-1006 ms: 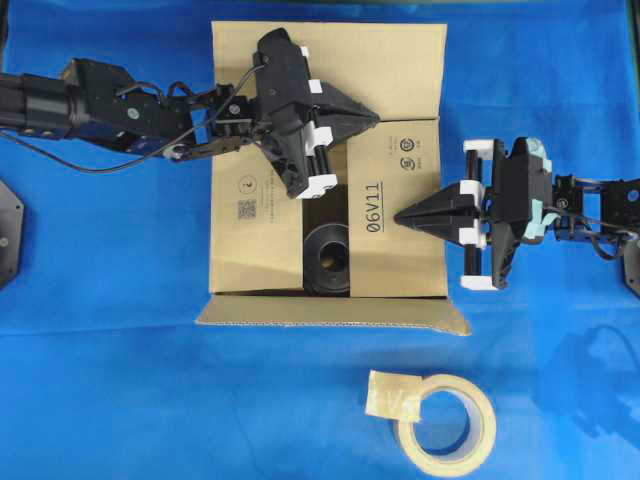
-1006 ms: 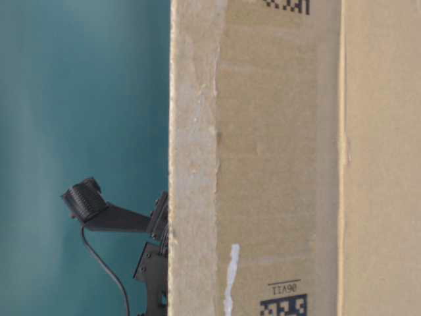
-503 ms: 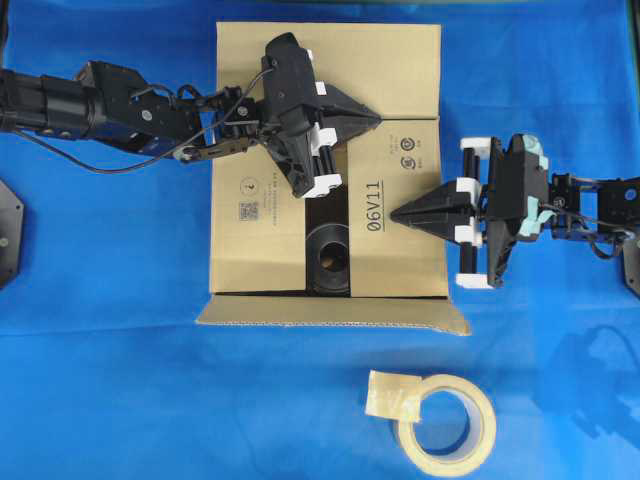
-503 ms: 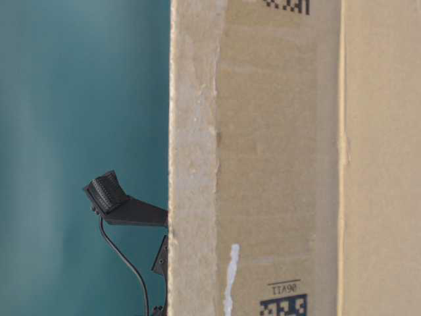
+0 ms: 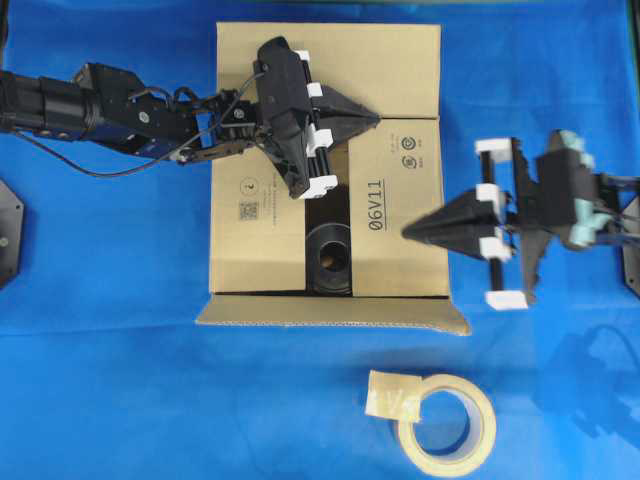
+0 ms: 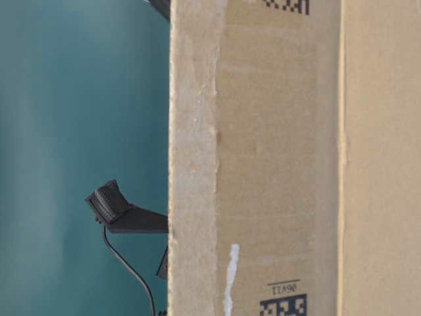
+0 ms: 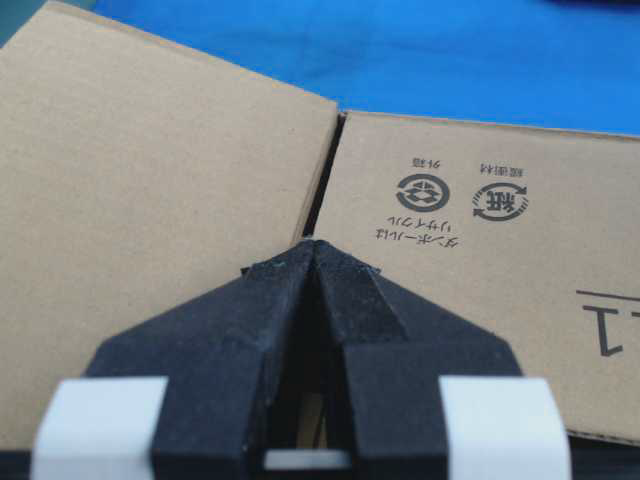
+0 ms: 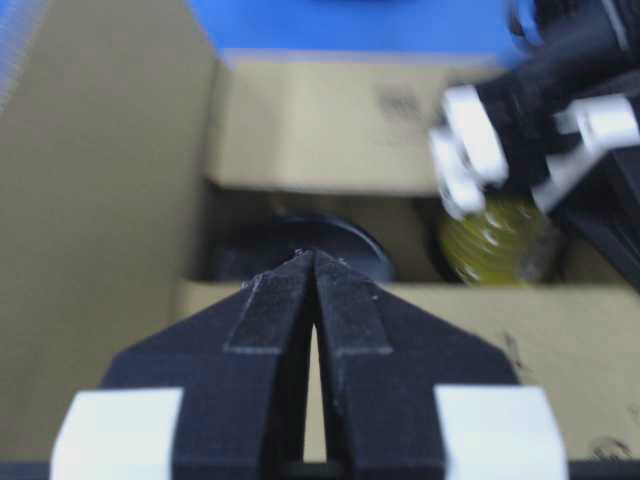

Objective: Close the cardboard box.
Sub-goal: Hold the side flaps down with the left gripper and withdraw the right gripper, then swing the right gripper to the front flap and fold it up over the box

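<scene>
Left tool resting closed on cardboard box [image 5: 390,215] flaps, right one raised and moving, both tools empty.

- A robot lab bench is showing here: a blue cloth [image 5: 120,380] is covering the whole tabletop.
- Two black arms are working over it, with a teal backdrop [image 6: 79,99] standing behind.

Yellow blur [image 8: 497,243] and dark round thing [image 5: 328,259] half-hidden inside box [image 5: 262,250]; box cropped at table level
</scene>
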Controlling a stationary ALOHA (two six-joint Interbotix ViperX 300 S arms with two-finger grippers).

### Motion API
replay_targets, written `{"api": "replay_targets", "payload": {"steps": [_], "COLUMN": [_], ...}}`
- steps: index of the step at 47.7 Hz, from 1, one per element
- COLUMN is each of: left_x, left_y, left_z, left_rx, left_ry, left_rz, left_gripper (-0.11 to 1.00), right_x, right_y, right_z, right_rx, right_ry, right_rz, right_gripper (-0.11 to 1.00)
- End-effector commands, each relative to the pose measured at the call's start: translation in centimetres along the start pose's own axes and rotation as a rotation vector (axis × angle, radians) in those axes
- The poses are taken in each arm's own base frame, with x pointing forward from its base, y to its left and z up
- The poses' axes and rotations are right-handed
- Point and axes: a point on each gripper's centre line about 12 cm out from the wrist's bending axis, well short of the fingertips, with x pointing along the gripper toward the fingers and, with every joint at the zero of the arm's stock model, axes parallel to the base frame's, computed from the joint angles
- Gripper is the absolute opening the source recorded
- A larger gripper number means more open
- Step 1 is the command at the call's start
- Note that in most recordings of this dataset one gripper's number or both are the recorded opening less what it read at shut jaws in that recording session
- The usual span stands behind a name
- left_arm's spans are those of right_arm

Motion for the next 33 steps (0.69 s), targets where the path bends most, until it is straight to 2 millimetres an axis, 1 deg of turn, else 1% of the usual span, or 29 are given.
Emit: {"api": "replay_targets", "payload": {"steps": [1, 7, 11, 16, 18, 20, 28, 33], "left_x": [-0.2, -0.2, -0.2, -0.2, -0.2, -0.2, -0.2, -0.2], "left_y": [0.1, 0.2, 0.2, 0.2, 0.2, 0.2, 0.2, 0.2], "left_z": [0.6, 0.5, 0.5, 0.4, 0.5, 0.4, 0.5, 0.5], "left_rx": [-0.002, -0.001, -0.001, -0.003, -0.002, -0.001, -0.002, -0.003], "left_ry": [-0.017, -0.015, -0.015, -0.013, -0.015, -0.014, -0.015, -0.017], "left_rz": [0.003, 0.003, 0.003, 0.005, 0.005, 0.003, 0.005, 0.006], "left_gripper": [0.00, 0.00, 0.00, 0.00, 0.00, 0.00, 0.00, 0.00], "right_x": [-1.5, -3.3, -4.2, -4.7, -4.6, -4.4, -3.0, -2.2], "right_y": [2.0, 4.6, 6.3, 8.6, 9.5, 10.0, 10.5, 10.1], "right_z": [2.4, 3.5, 3.6, 2.9, 2.5, 2.0, 0.6, -0.3], "right_rx": [-0.001, -0.016, -0.035, -0.067, -0.083, -0.095, -0.111, -0.120], "right_ry": [-0.071, -0.122, -0.134, -0.118, -0.102, -0.086, -0.027, 0.001], "right_rz": [0.072, 0.171, 0.240, 0.327, 0.358, 0.373, 0.372, 0.349], "right_gripper": [0.00, 0.00, 0.00, 0.00, 0.00, 0.00, 0.00, 0.00]}}
